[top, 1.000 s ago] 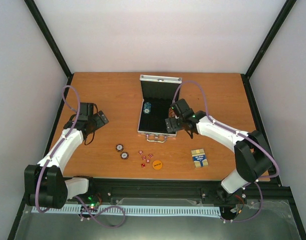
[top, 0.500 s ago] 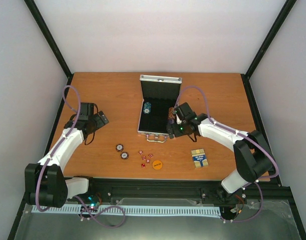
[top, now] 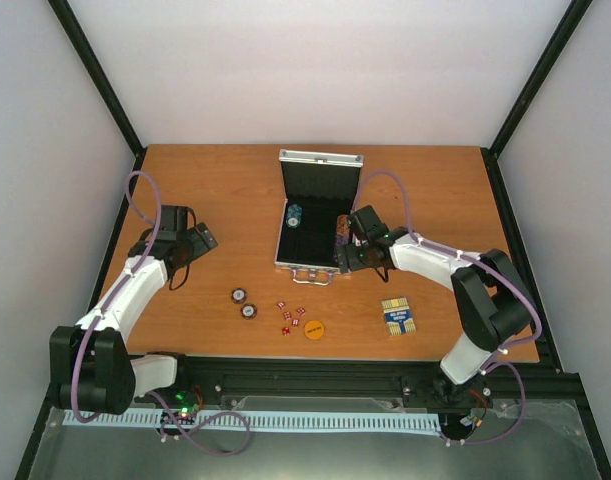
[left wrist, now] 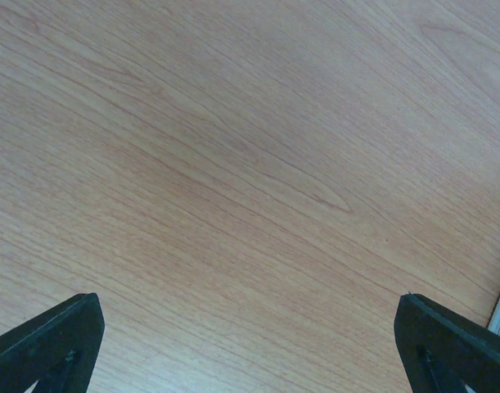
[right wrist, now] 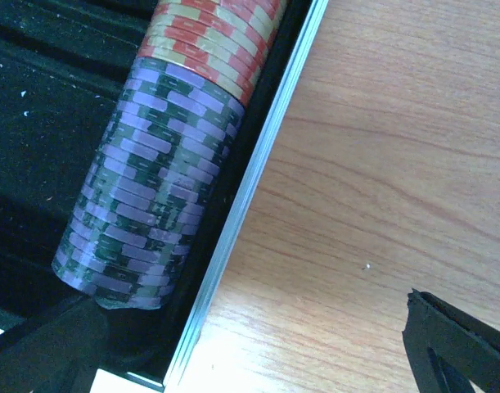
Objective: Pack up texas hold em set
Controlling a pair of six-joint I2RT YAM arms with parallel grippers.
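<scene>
gleaming silver case [top: 310,246], wide open

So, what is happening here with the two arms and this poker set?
The arms are packing a poker set into the open aluminium case. The right gripper, open, is at its right edge, beside a row of purple and red chips inside. The left gripper, open, hangs over the wooden table. Two chip stacks, red dice, an orange disc and the card deck lie outside.

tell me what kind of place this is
Probably a robot test booth, not a home: plain white walls box in a wooden table, with two robot arms fixed to a black rail.
</scene>
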